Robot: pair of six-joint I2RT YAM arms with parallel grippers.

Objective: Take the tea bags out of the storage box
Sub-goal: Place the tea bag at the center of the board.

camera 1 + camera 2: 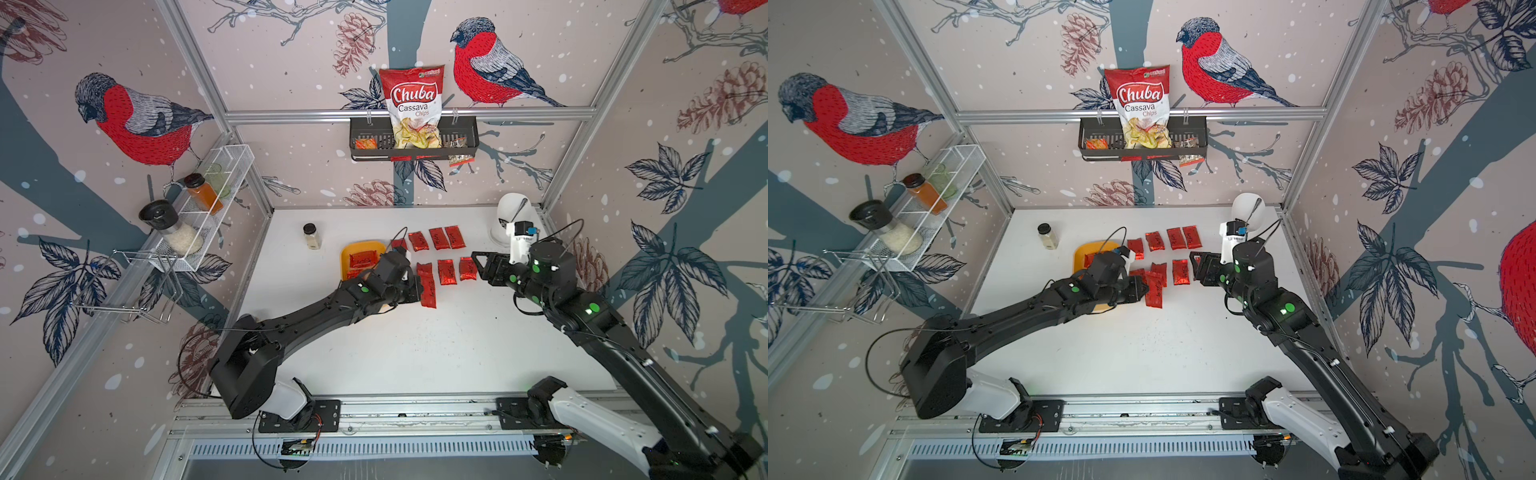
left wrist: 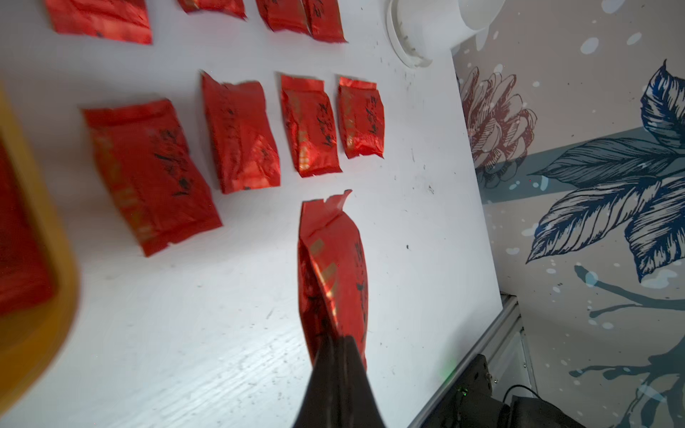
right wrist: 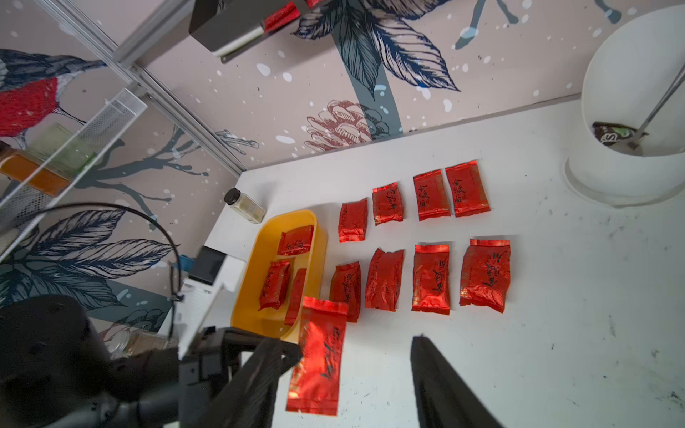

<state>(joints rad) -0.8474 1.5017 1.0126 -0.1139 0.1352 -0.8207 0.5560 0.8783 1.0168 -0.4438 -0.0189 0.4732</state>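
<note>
- Storage box point(image 3: 244, 294): shallow yellow-orange plastic tub, rounded corners, lidless; stands on the white tabletop point(image 1: 415, 353), left of centre in both top views.
- Tea bags, in box point(image 3: 274, 283): three small shiny red foil sachets with dark print, lying on the tub floor.
- Tea bags, back row point(image 3: 387, 203): four sachets flat on the tabletop to the right of the box.
- Tea bags, front row point(image 3: 431, 278): four more, side by side, nearer the arms.
- Held tea bag point(image 2: 333, 266): one sachet, pinched at one end, just beside the box end of the front row; whether it touches the table cannot be told.
- Left gripper point(image 2: 335, 344): jaws clenched on the held tea bag.
- Right gripper point(image 1: 478, 268): jaws parted, grasping nothing, near the right end of the front row.
- Small clear jar with black lid point(image 1: 311, 237): upright to the left of the box.
</note>
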